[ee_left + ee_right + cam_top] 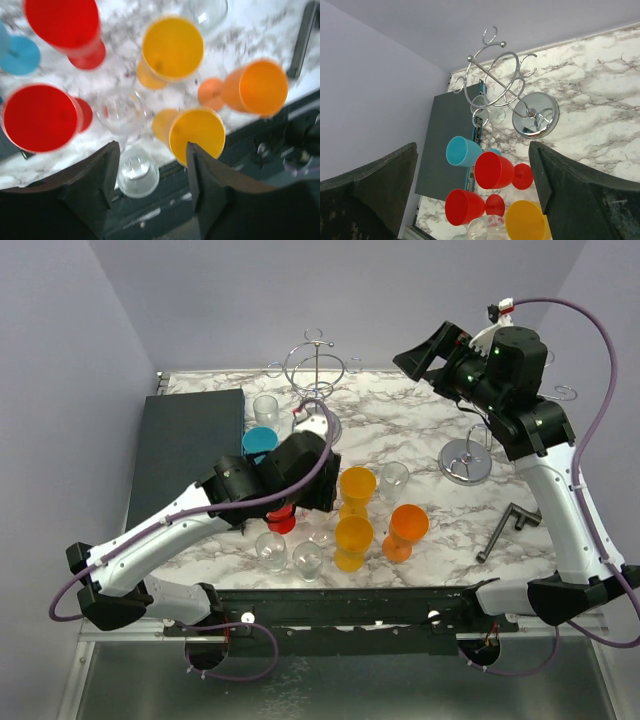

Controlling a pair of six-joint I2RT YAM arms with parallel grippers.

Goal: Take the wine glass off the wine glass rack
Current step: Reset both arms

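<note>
Checking progress: you have finished. On the right wrist camera the wine glass rack stands at the back of the marble table, and one clear wine glass stands on the table beyond its chrome hooks, next to the dark board. It stands upright.

Judged from this, that glass is already off the rack and none is left to take.

Left gripper: jaws partly apart, nothing clamped. It moves fast, well above the crowd of glasses at the front of the table, and a small clear glass stands on the surface below the gap between the fingers, touching neither.

Right gripper: jaws at full spread, empty, raised high at the back right and aimed toward the rack.

View notes:
- The overhead view gives you the layout. The left arm crosses the front cluster, the right arm is up and well apart from the rack, and a second chrome stand sits to the right.
- The overhead view half hides the rack's lower part behind the left wrist. Both it and the right wrist camera show the clear glass by the dark board.
- The left wrist camera is blurred, but it alone shows the jaw gap and that gap free of any grip. It also shows red glasses, yellow glasses and an orange glass packed near one another.
- The left wrist camera does not show the rack at all.
</note>
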